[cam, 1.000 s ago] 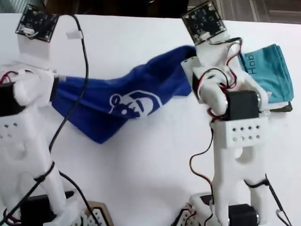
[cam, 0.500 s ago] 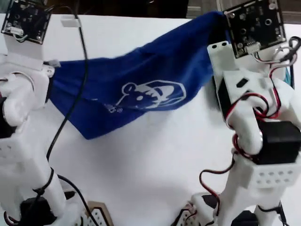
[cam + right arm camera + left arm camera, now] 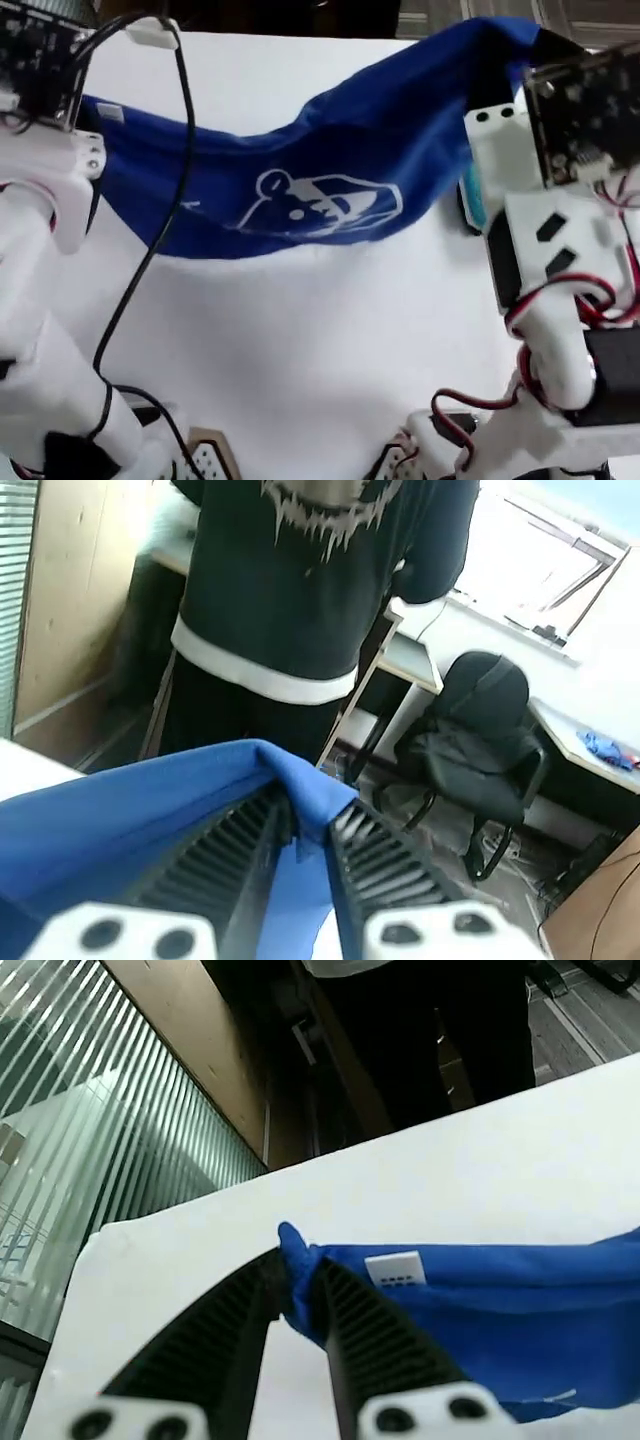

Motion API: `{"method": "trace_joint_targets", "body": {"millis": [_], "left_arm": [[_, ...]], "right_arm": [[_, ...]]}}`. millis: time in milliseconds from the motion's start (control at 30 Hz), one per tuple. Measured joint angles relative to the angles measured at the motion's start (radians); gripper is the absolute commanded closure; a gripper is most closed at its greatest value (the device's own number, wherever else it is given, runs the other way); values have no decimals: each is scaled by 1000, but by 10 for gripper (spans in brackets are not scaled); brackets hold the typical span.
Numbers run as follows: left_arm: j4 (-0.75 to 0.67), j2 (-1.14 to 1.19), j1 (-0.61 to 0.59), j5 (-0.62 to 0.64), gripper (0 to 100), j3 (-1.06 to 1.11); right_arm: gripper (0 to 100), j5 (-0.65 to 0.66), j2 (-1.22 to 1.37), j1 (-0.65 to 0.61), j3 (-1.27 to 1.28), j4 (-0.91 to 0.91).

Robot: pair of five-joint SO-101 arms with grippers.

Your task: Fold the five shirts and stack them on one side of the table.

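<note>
A blue shirt with a white mouse print hangs stretched between the two arms above the white table. My left gripper is shut on one corner of the blue shirt, beside its white label. My right gripper is shut on the opposite corner of the blue shirt, lifted high over the table's far right. In the high view the left arm stands at the left and the right arm at the right.
A sliver of teal cloth peeks out beside the right arm. Black cable runs down the left arm. Circuit boards sit on the two arms near the grippers. A person in dark clothes stands beyond the table.
Both arms have risen and spread apart, lifting the blue shirt off the table and pulling it taut. The teal shirt at the right is now mostly hidden behind the right arm.
</note>
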Motion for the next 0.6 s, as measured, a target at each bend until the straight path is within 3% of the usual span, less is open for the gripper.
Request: {"method": "trace_joint_targets", "body": {"millis": [300,600], "left_arm": [[2,-29,0,121,974,-15],[2,-198,0,141,974,86]], "right_arm": [[978,0,0,9,-74,26],[978,-89,-8,9,-181,64]]}}
